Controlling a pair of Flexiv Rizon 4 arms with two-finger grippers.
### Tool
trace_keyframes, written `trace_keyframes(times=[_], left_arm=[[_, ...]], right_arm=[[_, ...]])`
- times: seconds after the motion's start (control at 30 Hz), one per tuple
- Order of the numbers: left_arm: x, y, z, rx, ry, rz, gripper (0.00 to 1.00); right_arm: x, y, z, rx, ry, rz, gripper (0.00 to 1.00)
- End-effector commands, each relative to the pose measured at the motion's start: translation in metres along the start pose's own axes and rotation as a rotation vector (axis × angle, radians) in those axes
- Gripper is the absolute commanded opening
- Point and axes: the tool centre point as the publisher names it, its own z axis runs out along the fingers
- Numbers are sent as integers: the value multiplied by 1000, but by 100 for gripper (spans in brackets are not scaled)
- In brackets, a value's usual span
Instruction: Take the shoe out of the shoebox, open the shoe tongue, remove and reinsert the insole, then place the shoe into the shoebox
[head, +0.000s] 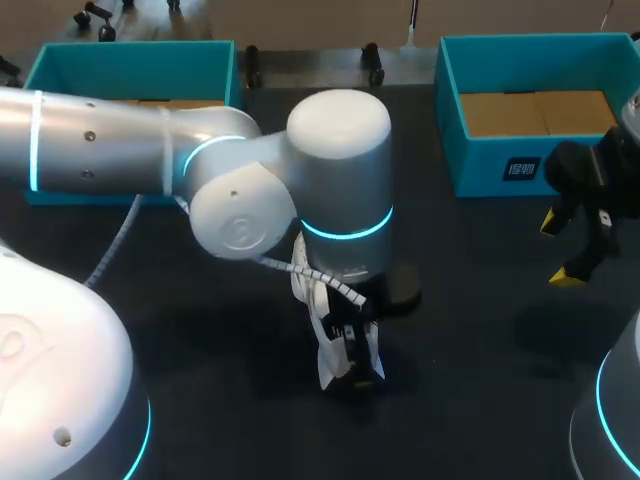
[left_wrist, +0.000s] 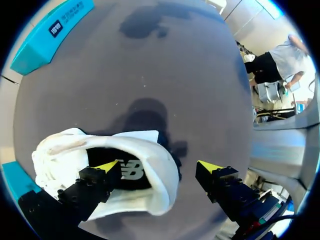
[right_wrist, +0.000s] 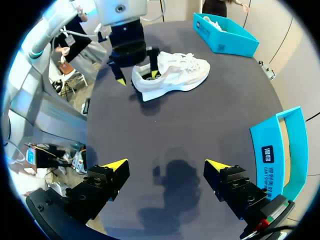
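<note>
A white sneaker (right_wrist: 172, 75) with a black lining lies on its sole on the dark table (right_wrist: 200, 125). In the head view only a strip of the sneaker (head: 327, 365) shows under my left arm. My left gripper (left_wrist: 159, 166) stands open over the sneaker's (left_wrist: 70, 150) heel end. One of its fingertips (left_wrist: 107, 165) is inside the shoe's mouth and the other is outside, clear of the side wall. My right gripper (right_wrist: 167, 165) hangs open and empty above bare table at the right, far from the sneaker, also seen as right gripper (head: 558, 250).
An open teal shoebox (head: 470, 160) stands at the back right with brown cardboard inside. A second teal box (head: 130, 60) stands at the back left, partly behind my left arm (head: 240, 200), which spans the middle of the table.
</note>
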Motion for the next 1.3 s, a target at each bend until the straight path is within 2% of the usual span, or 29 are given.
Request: trace_keyframes(times=[0.03, 0.33, 0.4, 0.6, 0.77, 0.8, 0.83, 0.9, 0.93, 0.97, 1.3], left_arm=[[2, -5, 14, -5, 6, -4, 100], [11, -6, 22, -11, -28, -21, 100], [12, -7, 23, -16, -48, -32, 89], [12, -7, 28, -21, -64, -48, 81], [11, -9, 33, -33, -73, -64, 69], [10, -9, 35, -34, -72, -67, 66], [9, -9, 36, -36, -72, -72, 55], [8, -8, 37, -39, -79, -83, 30], [7, -8, 37, -40, -78, -84, 10], [6, -7, 37, -42, -80, -87, 0], [0, 1, 27, -35, -80, -99, 0]], right_arm=[[1, 0, 1, 2, -2, 0, 100], [1, 0, 1, 2, -2, 0, 100], [1, 0, 1, 2, -2, 0, 100], [1, 0, 1, 2, -2, 0, 100], [1, 0, 1, 2, -2, 0, 100], [1, 0, 1, 2, -2, 0, 100], [1, 0, 1, 2, -2, 0, 100], [1, 0, 1, 2, -2, 0, 100], [1, 0, 1, 2, -2, 0, 100], [1, 0, 1, 2, -2, 0, 100], [1, 0, 1, 2, -2, 0, 100]])
